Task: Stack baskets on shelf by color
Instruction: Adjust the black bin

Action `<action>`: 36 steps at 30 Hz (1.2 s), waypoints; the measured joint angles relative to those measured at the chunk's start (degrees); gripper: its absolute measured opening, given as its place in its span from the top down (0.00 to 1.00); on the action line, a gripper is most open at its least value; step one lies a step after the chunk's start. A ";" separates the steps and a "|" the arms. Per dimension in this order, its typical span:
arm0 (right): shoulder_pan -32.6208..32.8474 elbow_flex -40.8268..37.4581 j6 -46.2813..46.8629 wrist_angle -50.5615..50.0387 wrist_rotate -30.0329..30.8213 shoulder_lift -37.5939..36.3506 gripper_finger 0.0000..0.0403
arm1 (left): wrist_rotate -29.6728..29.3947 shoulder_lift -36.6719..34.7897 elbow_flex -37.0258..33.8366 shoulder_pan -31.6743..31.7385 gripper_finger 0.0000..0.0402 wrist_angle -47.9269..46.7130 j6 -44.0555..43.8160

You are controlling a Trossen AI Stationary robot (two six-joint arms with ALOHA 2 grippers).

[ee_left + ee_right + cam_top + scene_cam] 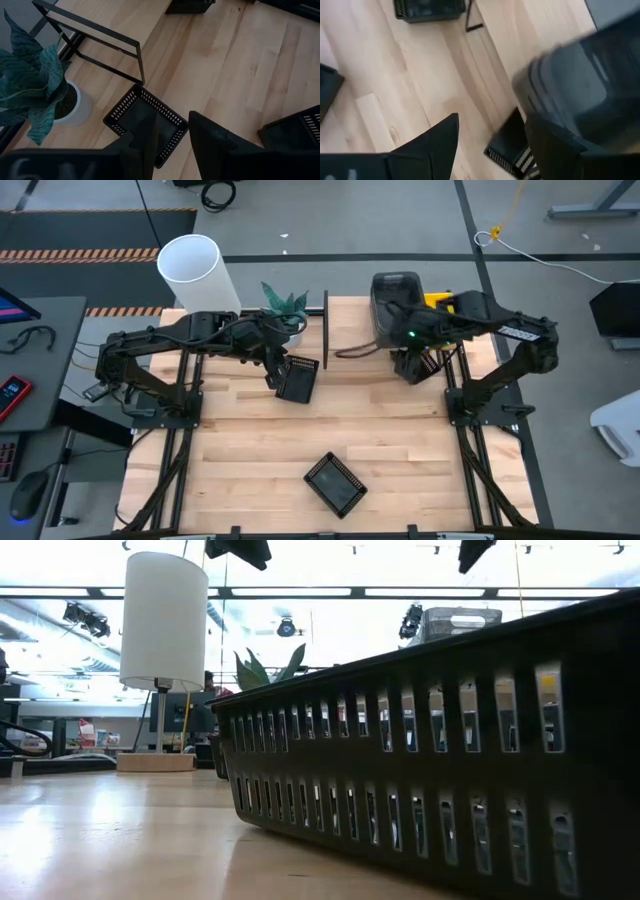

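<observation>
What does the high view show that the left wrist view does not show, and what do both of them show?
Only the high view shows the right gripper, open beside the smoky grey basket, and the white lamp shade. Both views show the left gripper's fingers at a black mesh basket. Both show this basket, the plant and the wooden table.

Slotted plastic basket (430, 770), smooth wood tabletop (110, 840)
</observation>
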 joint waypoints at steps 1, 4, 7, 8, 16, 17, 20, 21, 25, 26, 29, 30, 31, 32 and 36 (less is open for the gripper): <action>0.97 -1.44 1.94 -0.02 0.89 -1.26 0.42 | 0.00 0.00 0.00 0.00 0.71 0.00 0.00; 3.63 -6.92 7.23 1.13 2.71 -6.33 0.42 | 0.00 0.00 0.00 0.00 0.71 -0.02 0.00; 6.04 -14.22 13.46 2.99 3.43 -12.54 0.42 | 0.00 0.00 0.00 0.00 0.71 -0.02 0.02; 6.96 -16.83 15.70 3.81 3.68 -14.29 0.43 | 0.02 0.00 0.00 0.00 0.71 -0.02 0.02; 13.85 -38.28 30.60 14.57 5.37 -20.87 0.45 | 0.00 0.00 0.00 0.00 0.71 0.00 0.04; 14.12 -40.57 32.50 15.71 5.45 -20.75 0.46 | 0.00 0.00 0.00 0.00 0.71 -0.02 0.04; 14.28 -46.07 39.73 17.15 5.38 -19.48 0.47 | 0.00 0.00 0.00 0.00 0.71 0.00 0.00; 14.28 -47.43 42.76 17.50 5.36 -18.86 0.47 | 0.00 0.00 0.00 0.00 0.71 0.01 0.00; 14.28 -50.46 49.40 17.67 6.32 -16.13 0.48 | 0.00 0.02 0.00 0.00 0.71 0.00 0.00; 14.28 -50.96 50.28 17.62 7.33 -15.44 0.48 | 0.00 0.02 0.00 0.00 0.71 0.02 0.00; 14.26 -52.50 54.59 17.80 12.08 -13.48 0.49 | 0.00 0.02 0.00 0.00 0.71 0.42 -0.02; 14.25 -53.13 56.49 17.76 13.59 -12.93 0.49 | 0.00 0.02 0.00 0.00 0.71 0.73 -0.02; 14.21 -53.94 58.36 17.77 15.09 -12.33 0.49 | 0.00 0.02 0.00 0.00 0.71 1.02 -0.03; 14.10 -54.80 60.10 17.79 16.21 -11.87 0.49 | 0.01 0.02 0.00 0.00 0.71 1.13 -0.03; 13.56 -58.03 61.18 20.46 16.66 -11.41 0.49 | 0.02 0.02 0.00 0.00 0.71 1.11 -0.21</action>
